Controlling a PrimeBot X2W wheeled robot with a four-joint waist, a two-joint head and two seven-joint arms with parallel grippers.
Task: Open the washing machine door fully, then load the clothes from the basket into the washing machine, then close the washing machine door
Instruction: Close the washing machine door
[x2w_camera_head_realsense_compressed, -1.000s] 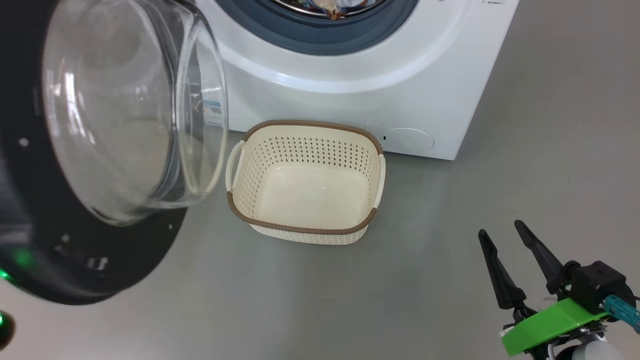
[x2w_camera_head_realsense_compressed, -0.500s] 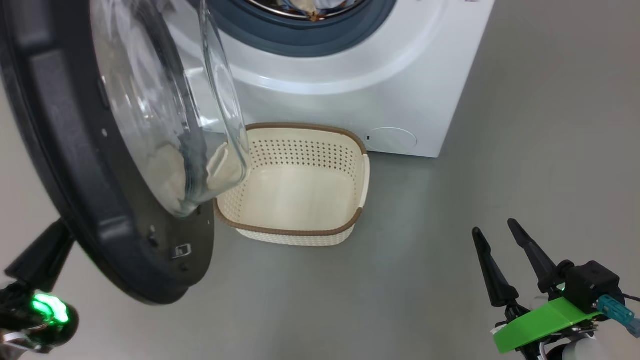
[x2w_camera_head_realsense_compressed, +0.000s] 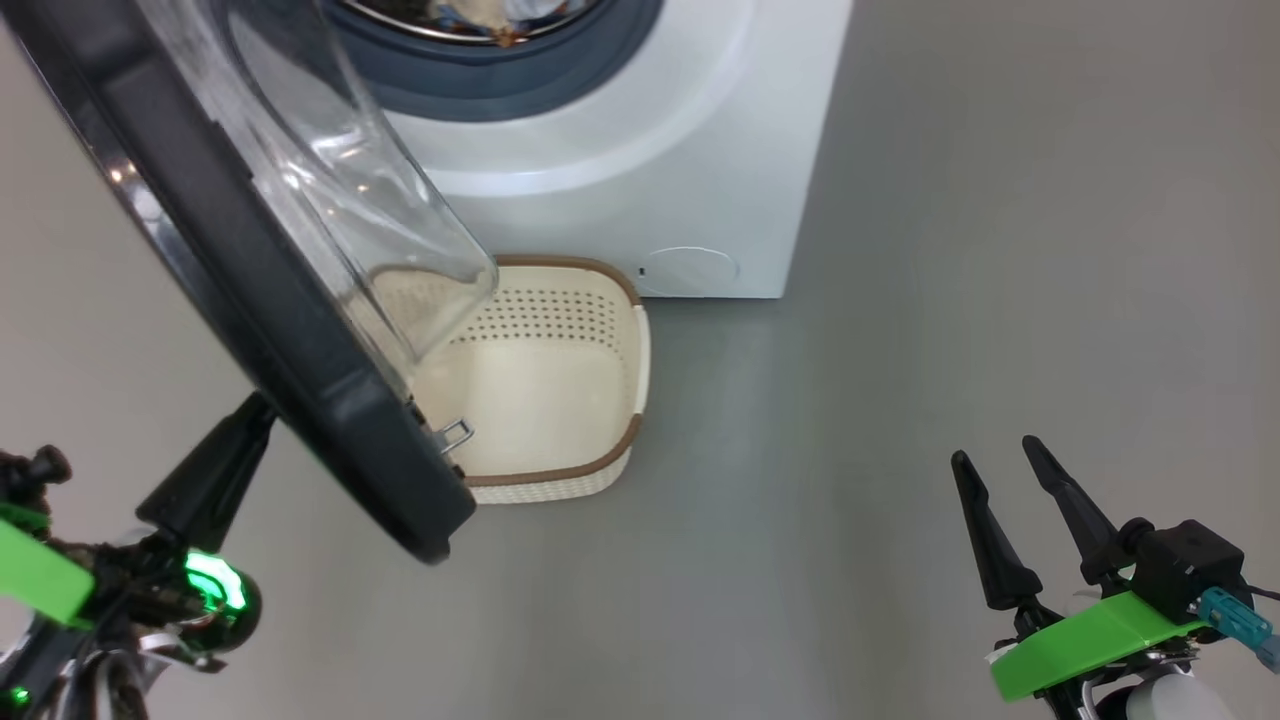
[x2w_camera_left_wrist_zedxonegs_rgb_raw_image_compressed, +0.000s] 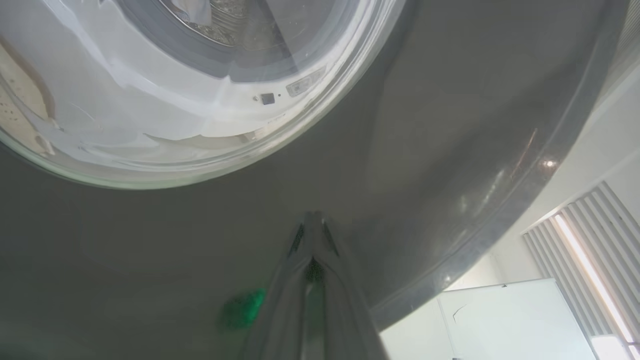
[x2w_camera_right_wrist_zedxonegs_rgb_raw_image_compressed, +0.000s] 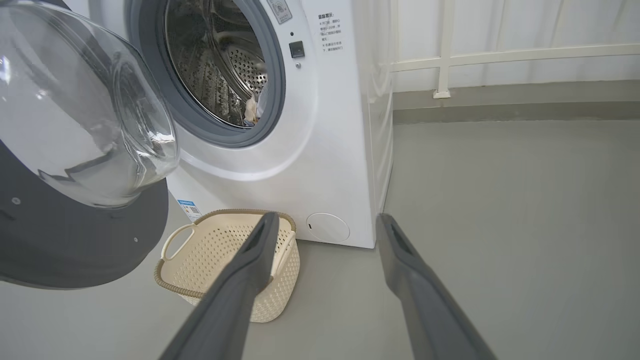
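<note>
Clothes (x2w_camera_head_realsense_compressed: 485, 14) lie inside the drum of the washer (x2w_camera_head_realsense_compressed: 620, 150), bunched at the lower lip of its round opening: a cream piece and some blue with a brown-orange patch show in the head view. The right wrist view shows a pale fold (x2w_camera_right_wrist_zedxonegs_rgb_raw_image_compressed: 250, 109) against the grey seal, with bare perforated steel above it. The door (x2w_camera_head_realsense_compressed: 250, 300) stands open on the washer's left side, swung out at an angle. Its black ring faces the robot and its clear glass bowl bulges back toward the opening, over the left part of the basket (x2w_camera_head_realsense_compressed: 622, 440). The basket sits on the grey floor (x2w_camera_head_realsense_compressed: 900, 300) against the washer's front, just left of the round filter cap (x2w_camera_head_realsense_compressed: 690, 270); its cream bottom is bare. The left gripper (x2w_camera_head_realsense_compressed: 262, 408) is closed, its fingers pressed together with nothing between them. In the left wrist view its tips (x2w_camera_left_wrist_zedxonegs_rgb_raw_image_compressed: 312, 220) meet the door's dark outer face below the glass. The right gripper (x2w_camera_head_realsense_compressed: 995, 452) hangs above the floor well to the right of the basket, its two fingers spread wide and holding nothing.
</note>
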